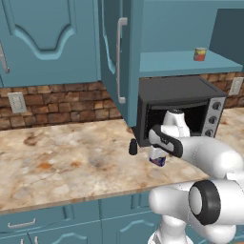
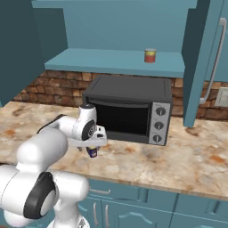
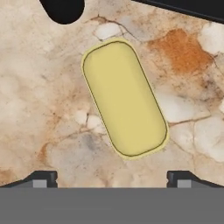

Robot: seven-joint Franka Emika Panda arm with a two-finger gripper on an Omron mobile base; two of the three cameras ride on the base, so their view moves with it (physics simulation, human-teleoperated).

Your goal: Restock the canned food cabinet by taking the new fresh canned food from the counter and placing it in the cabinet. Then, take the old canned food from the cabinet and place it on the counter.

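hand view: fingers spread above the yellow-topped can

hand view looks straight down on the worktop (image 3: 39,87). the two dark fingers (image 3: 40,178) show as small tips at the bottom, set well apart, with nothing between them. they touch nothing. just beyond them lies the yellow top of the new can (image 3: 124,98), a long rounded shape turned at a slant, standing on the mottled beige stone. a black shaker (image 3: 63,9) shows at the top left, near the can but apart from it. a dark strip of the toaster oven (image 3: 183,8) crosses the top right corner.

in the left base view the white arm reaches forward and bends down over the new can (image 1: 157,157), whose dark blue side and red-and-yellow label peek out below the hand. the can stands near the front edge of the worktop (image 1: 62,157), before the toaster oven (image 1: 178,109). the black shaker (image 1: 133,146) stands just left of the can.

in the right base view the new can (image 2: 92,152) shows under the hand, close to the front edge of the worktop (image 2: 187,160) and in front of the toaster oven's (image 2: 129,109) left end.

above the oven, the cabinet (image 2: 111,26) stands open, its door (image 1: 116,57) with the white bar handle swung out. the old can (image 2: 150,55) stands upright on the teal shelf (image 2: 98,60), toward its right part, well apart from the arm. a brick backsplash (image 1: 62,102) runs behind the worktop, and teal drawers (image 1: 47,221) sit below it.
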